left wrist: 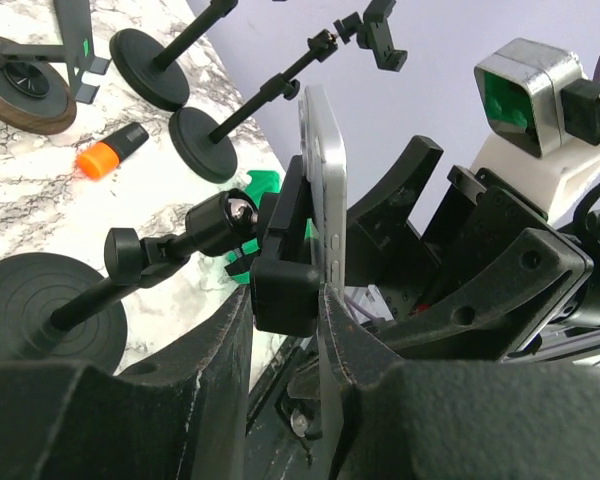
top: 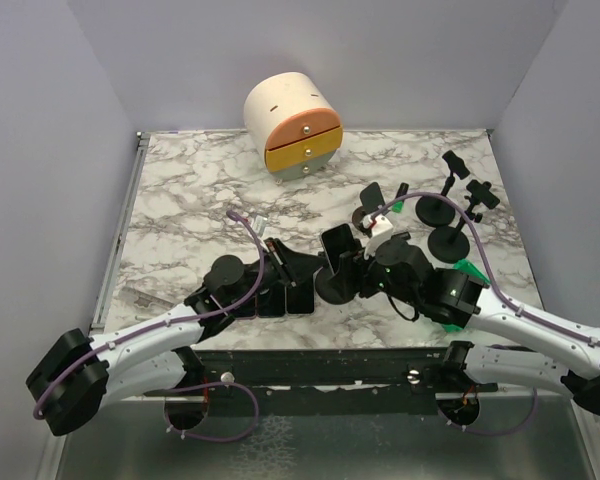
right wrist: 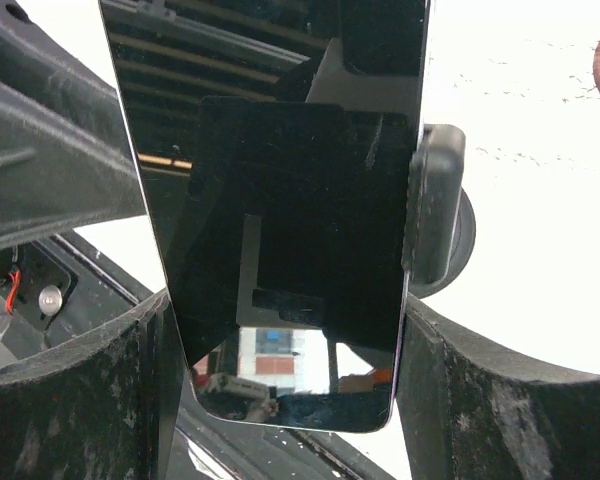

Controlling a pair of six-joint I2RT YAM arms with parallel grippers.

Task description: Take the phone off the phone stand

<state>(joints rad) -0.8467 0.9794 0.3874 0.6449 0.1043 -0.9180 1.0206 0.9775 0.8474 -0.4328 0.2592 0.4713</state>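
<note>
The phone (left wrist: 320,170) stands on edge in the black clamp (left wrist: 285,280) of the phone stand, whose ball-joint arm runs down to a round base (left wrist: 40,320). My left gripper (left wrist: 280,340) is closed round the clamp: one finger lies against the clamp's back and the other against its opposite side. In the right wrist view the phone's dark screen (right wrist: 290,200) faces the camera, and the clamp (right wrist: 435,210) is on its right edge. My right gripper (right wrist: 285,310) is shut on the phone's two side edges. In the top view both grippers, left (top: 288,290) and right (top: 345,275), meet at the phone (top: 336,245) near the table's front.
A round cream drawer unit (top: 295,125) stands at the back. Several empty black stands (top: 450,215) crowd the right side. An orange marker (left wrist: 110,150) and a brown disc (left wrist: 20,70) lie nearby. A green piece (top: 470,270) sits by the right arm.
</note>
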